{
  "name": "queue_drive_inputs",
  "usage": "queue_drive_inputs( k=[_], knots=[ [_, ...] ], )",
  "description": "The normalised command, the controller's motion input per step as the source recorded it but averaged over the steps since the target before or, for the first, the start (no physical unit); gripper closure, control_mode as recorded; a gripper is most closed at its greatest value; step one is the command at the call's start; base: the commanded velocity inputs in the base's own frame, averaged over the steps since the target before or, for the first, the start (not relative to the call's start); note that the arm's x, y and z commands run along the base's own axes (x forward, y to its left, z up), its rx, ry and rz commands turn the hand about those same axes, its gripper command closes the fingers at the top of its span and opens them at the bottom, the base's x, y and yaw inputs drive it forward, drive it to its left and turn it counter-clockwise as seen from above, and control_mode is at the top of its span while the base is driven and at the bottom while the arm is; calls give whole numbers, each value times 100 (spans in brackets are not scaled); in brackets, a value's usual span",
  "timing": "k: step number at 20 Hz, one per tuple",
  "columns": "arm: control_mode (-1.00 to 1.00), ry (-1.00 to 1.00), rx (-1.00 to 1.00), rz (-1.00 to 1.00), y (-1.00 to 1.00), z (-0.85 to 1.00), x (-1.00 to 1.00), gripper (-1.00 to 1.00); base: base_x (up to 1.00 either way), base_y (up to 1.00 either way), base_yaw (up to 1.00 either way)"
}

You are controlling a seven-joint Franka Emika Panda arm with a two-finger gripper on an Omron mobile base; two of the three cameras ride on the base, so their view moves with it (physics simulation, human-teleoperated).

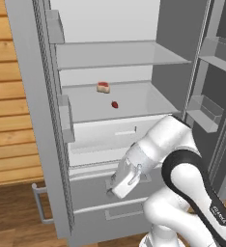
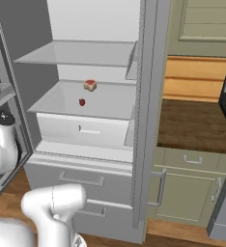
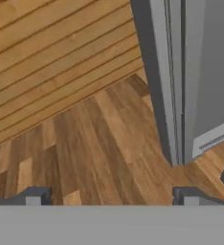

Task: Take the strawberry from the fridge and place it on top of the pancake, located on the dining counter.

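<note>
- Nearest to us, the two-finger pincer (image 3: 109,197) hangs low with its jaws spread wide and nothing between them. In the hand view it looks down at the brown plank floor (image 3: 85,143) beside the foot of the tall light grey fridge (image 1: 37,120). We judge that lifting it blind could knock the hand against the open door's edge or the lower drawer fronts.
- The white arm (image 1: 173,159) is folded in front of the grey lower drawers (image 1: 93,190). A wide swing up from this pose could, in our view, clip the clear door bins (image 1: 204,113) on the open right-hand door.
- Next up is the white pull-out crisper drawer (image 2: 83,130) under the glass shelf (image 1: 134,99). We see little room between this shelf and the one above, so a steep entry risks striking a shelf lip.
- On that glass shelf lies the tiny dark red strawberry (image 1: 115,104), well apart from the pincer. Being so small and round, it may roll off or squirt from the fingers if we close off-centre.
- Just behind it sits a pale block with a red top (image 1: 103,87), near but not touching. We could mistake it for the berry, or shove it while reaching.
</note>
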Motion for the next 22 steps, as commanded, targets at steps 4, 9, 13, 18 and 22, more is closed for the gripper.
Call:
queue_drive_inputs(
  k=[4,9,13,18,22],
  knots=[
    [-100,-17,-23,-41,-71,4,-4,-100,0,0,0],
    [-100,-11,-10,-40,-71,0,0,-100,0,0,0],
    [-100,-11,-2,-32,-67,-4,0,-100,0,0,0],
    [-100,-11,0,-27,-49,-1,0,-100,0,0,0],
    [-100,-6,1,-24,-17,-3,0,-100,0,0,0]
  ],
)
